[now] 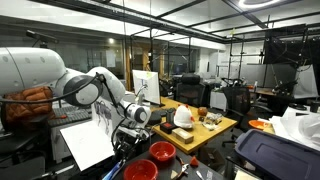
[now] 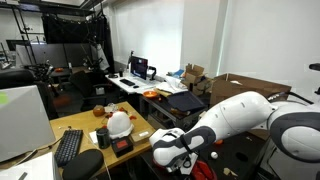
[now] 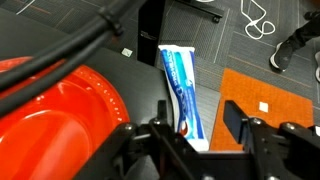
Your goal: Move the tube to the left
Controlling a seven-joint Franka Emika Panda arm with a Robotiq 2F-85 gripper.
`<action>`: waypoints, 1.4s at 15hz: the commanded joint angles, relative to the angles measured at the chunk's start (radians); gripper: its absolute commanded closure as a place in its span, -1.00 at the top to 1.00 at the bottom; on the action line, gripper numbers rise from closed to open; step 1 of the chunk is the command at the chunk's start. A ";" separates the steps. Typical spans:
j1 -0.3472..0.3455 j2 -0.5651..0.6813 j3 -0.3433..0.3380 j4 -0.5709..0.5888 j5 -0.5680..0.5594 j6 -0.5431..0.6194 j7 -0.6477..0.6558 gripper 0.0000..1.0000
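In the wrist view the tube [image 3: 181,88] lies flat on the dark table: slim, blue and white, with a red-and-white end towards the gripper. My gripper [image 3: 201,124] is open and hangs right over that near end. The tube sits between the two fingers, close to the left one, and nothing is gripped. The arm and gripper show in both exterior views [image 1: 131,139] [image 2: 166,156], bent low over the table. The tube is hidden in one and shows below the gripper in the other.
A large red bowl [image 3: 60,120] lies just left of the tube, and two red bowls [image 1: 162,151] show in an exterior view. An orange mat [image 3: 268,95] lies to the tube's right and a black box [image 3: 150,30] stands beyond its far end. Cluttered wooden tables [image 1: 215,125] stand behind.
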 commanded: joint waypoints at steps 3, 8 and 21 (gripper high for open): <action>0.004 0.001 -0.010 0.033 0.006 -0.022 0.038 1.00; -0.057 -0.025 -0.006 0.033 0.044 0.019 0.113 1.00; -0.317 -0.197 -0.016 -0.152 0.256 0.381 0.369 1.00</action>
